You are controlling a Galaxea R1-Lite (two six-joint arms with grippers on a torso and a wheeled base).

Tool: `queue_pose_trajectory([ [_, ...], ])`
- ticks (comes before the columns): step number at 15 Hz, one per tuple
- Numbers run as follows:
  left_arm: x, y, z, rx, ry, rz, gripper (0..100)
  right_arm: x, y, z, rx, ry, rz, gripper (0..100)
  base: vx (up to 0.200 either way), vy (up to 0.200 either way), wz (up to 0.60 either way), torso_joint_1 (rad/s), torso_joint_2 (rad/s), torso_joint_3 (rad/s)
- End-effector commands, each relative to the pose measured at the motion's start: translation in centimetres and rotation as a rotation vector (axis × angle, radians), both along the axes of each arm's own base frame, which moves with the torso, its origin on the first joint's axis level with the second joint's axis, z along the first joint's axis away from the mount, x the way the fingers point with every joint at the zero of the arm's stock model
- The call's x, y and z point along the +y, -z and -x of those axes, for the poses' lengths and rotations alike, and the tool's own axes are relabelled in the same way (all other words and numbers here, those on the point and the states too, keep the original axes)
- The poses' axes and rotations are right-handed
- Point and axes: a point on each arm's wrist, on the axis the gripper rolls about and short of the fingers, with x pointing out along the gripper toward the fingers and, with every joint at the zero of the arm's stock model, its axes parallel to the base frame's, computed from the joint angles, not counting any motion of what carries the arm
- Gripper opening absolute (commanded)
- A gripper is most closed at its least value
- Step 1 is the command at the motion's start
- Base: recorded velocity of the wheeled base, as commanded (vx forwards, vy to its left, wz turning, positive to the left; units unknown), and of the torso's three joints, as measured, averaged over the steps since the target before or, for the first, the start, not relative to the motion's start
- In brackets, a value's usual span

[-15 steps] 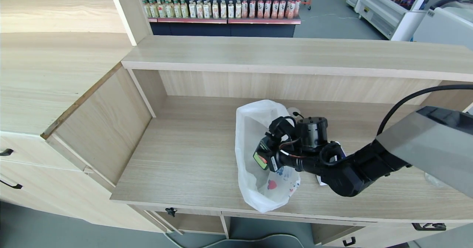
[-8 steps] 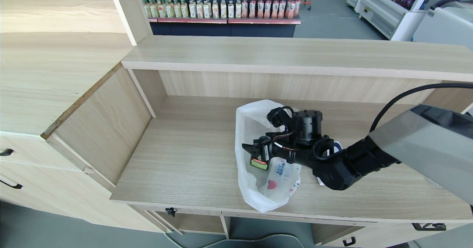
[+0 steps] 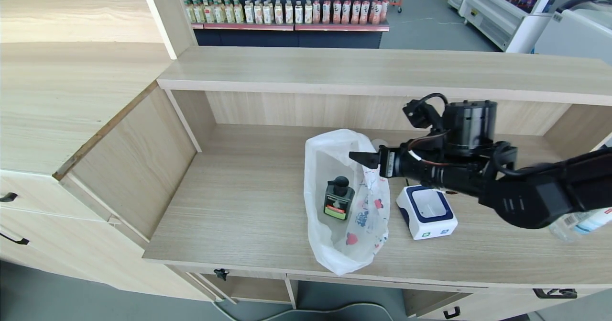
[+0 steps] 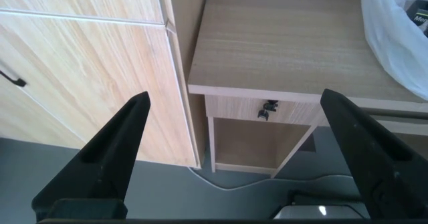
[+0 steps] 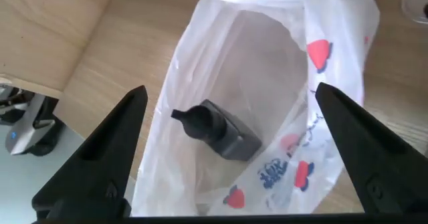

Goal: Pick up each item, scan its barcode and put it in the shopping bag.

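A white shopping bag [image 3: 319, 225] with red hearts and blue print is sitting on the wooden counter [image 3: 239, 201], its mouth gaping open, and it is holding a dark bottle [image 3: 338, 199] with a black pump cap and a green and red label. The cap is pointing toward the counter's back wall, though whether the bottle is standing or leaning against the plastic is not clear. The right gripper [image 3: 364, 159] is hovering over the bag's far right rim with its jaws spread wide and nothing between them. The bottle is sitting below it, apart from the fingers; in the right wrist view the bottle [image 5: 217, 132] is showing down inside the bag [image 5: 321, 150] between the two spread fingers of that gripper [image 5: 231, 90]. Just beside the bag, on the robot's right, a white and blue scanner [image 3: 426, 211] is resting on the counter under the right arm. A clear bottle [image 3: 581, 223] is lying at the counter's right end, partly hidden by that arm. A small white round thing [image 3: 381, 144] is peeking out behind the bag. The left gripper [image 4: 235, 95] is hanging off the counter's front left corner, open wide and empty, with the bag's edge [image 4: 394, 43] showing on the counter beyond it. Rows of drinks bottles [image 3: 287, 11] are lining a shelf in the room behind.
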Motion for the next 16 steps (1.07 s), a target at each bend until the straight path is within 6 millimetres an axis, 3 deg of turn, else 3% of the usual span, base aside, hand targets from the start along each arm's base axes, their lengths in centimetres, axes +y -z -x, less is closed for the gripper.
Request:
queue_pose_trajectory([
  [1,0.0,0.0,0.0,0.0,0.0,0.0,100,-6.4,-3.4,5.6,-0.024,0.118,0.019,100,0.0,0.0,0.0,0.0,0.0,0.0],
  [4,0.0,0.0,0.0,0.0,0.0,0.002,100,-9.4,-1.9,9.0,0.022,0.182,0.032,100,0.0,0.0,0.0,0.0,0.0,0.0],
  [7,0.0,0.0,0.0,0.0,0.0,0.003,100,-10.7,-0.8,10.4,0.055,0.195,0.034,100,0.0,0.0,0.0,0.0,0.0,0.0],
  [13,0.0,0.0,0.0,0.0,0.0,0.002,100,-10.7,-1.1,10.5,0.046,0.195,0.031,100,0.0,0.0,0.0,0.0,0.0,0.0],
  [16,0.0,0.0,0.0,0.0,0.0,0.0,100,-11.0,-1.1,10.5,0.047,0.207,0.033,100,0.0,-0.2,0.0,0.004,0.0,-0.001],
])
